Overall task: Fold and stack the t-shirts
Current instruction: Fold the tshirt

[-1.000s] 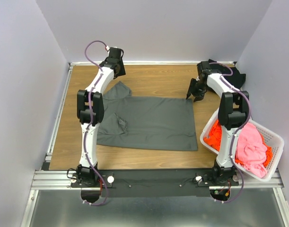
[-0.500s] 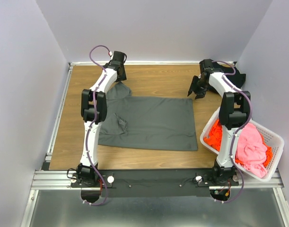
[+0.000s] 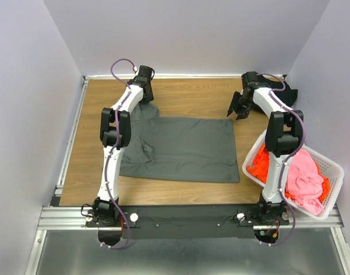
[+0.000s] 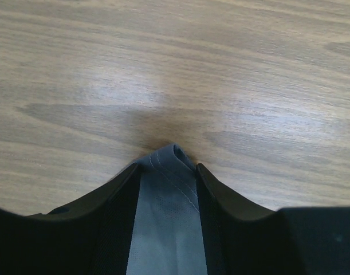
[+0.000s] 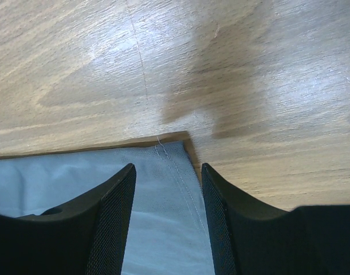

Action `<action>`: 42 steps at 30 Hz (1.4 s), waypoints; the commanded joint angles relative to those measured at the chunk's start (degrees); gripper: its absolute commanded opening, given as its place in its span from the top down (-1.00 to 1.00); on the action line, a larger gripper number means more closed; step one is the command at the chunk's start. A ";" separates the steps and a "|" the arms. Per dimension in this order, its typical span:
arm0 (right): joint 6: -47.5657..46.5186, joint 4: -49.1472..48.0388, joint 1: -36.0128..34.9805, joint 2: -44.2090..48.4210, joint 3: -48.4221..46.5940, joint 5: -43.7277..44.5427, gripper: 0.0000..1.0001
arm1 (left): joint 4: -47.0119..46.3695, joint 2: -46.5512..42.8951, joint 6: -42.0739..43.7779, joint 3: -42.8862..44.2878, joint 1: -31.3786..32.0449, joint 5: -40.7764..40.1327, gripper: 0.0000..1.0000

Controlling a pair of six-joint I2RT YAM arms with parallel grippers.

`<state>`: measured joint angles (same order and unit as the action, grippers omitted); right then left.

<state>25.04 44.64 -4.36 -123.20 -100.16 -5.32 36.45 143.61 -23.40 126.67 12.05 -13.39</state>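
Observation:
A dark grey t-shirt lies spread flat on the wooden table. My left gripper is at its far left sleeve. In the left wrist view a folded, stitched hem of the grey cloth fills the gap between the fingers, so it is closing on it, a little above the wood. My right gripper is open just over the shirt's far right corner, which lies flat between the spread fingers. Orange and pink shirts sit in the basket. A black shirt lies at the far right corner.
The white slatted basket stands tilted at the right edge beside the right arm. Grey walls close in the table on three sides. A metal rail with the arm bases runs along the near edge.
My left gripper has moved down, over the sleeve. My right gripper has hardly moved and is still over the shirt's far right corner. The shirt lies as before.

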 commanded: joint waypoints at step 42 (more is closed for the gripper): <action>-0.16 -2.89 1.02 -2.84 -3.63 -5.05 0.95 | -7.44 -3.95 2.13 2.52 -2.03 7.94 1.00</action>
<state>25.04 41.65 -3.62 -125.99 -99.55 -9.34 33.23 144.42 -22.06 128.55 10.81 -9.15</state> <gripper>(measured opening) 0.034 0.009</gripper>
